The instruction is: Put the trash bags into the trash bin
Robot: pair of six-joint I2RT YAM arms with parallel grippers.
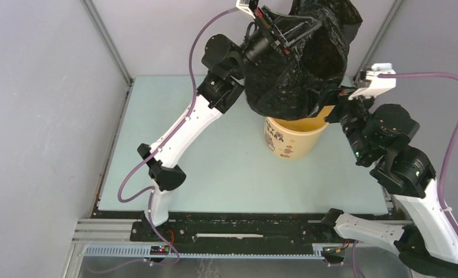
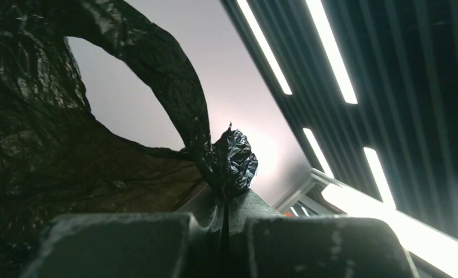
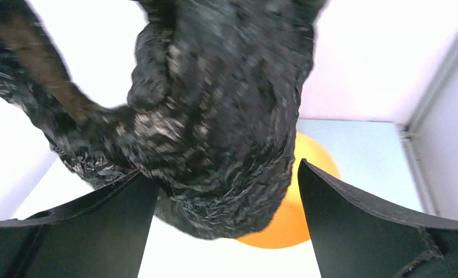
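A crinkled black trash bag (image 1: 299, 63) hangs in the air above the pale yellow trash bin (image 1: 293, 138), which stands upright on the table and bears bear pictures. The bag's lower end covers most of the bin's mouth. My left gripper (image 1: 296, 29) is raised high and shut on the bag's top; in the left wrist view a loop handle (image 2: 157, 69) rises from the pinched film (image 2: 233, 162). My right gripper (image 1: 333, 98) is open beside the bin's right rim. In the right wrist view the bag (image 3: 215, 116) hangs between my fingers (image 3: 354, 231), the bin (image 3: 296, 214) behind it.
The bin stands on a pale green table mat (image 1: 215, 174) inside grey enclosure walls. A metal frame post (image 1: 107, 40) runs along the left rear edge. Purple cables (image 1: 452, 145) loop from both wrists.
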